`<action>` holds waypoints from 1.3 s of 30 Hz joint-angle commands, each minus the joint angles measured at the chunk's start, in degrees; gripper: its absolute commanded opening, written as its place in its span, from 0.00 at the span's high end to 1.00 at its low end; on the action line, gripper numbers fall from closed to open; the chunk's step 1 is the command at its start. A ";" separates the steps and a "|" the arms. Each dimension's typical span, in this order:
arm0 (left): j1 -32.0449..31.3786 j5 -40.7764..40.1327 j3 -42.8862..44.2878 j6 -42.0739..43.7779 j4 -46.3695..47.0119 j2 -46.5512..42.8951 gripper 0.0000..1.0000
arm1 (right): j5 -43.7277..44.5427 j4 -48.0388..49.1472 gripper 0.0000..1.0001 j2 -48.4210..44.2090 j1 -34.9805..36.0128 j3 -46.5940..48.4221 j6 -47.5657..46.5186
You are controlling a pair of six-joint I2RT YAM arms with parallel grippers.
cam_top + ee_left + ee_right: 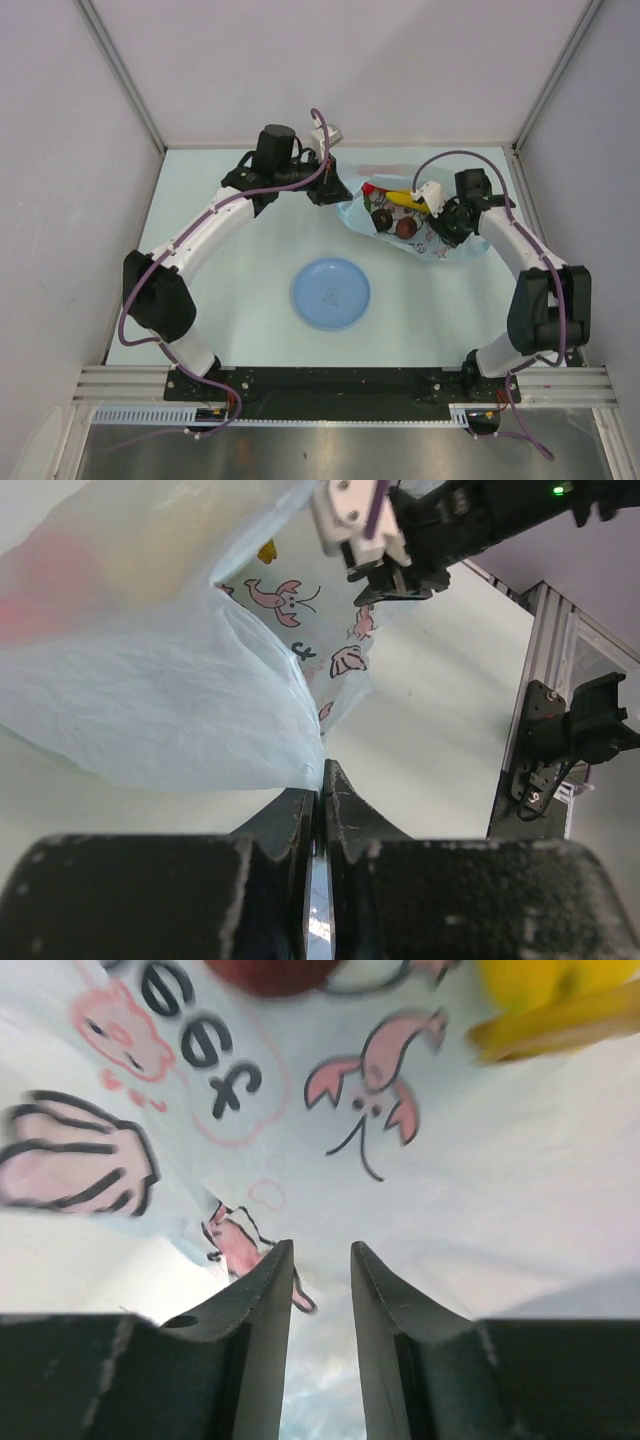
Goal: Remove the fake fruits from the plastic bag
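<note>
The plastic bag (420, 248) lies at the back right of the table, mouth open upward. Inside it show a yellow banana (404, 198), a red fruit (368, 187) and two dark maroon round fruits (381, 219). My left gripper (328, 192) is shut on the bag's left edge; in the left wrist view the film (150, 680) is pinched between the closed jaws (322, 770). My right gripper (434, 220) moves over the bag's right part. In the right wrist view its jaws (320, 1250) stand narrowly apart over the printed film (480, 1160), with the banana (560, 1000) beyond.
A round blue plate (330, 293) sits in the middle of the table, in front of the bag. White walls close in the back and both sides. The right arm (440, 530) shows past the bag in the left wrist view.
</note>
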 commanded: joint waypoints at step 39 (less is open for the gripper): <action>-0.56 1.88 2.61 -2.54 2.81 -0.49 0.87 | 32.59 27.95 0.46 11.27 6.25 8.17 37.82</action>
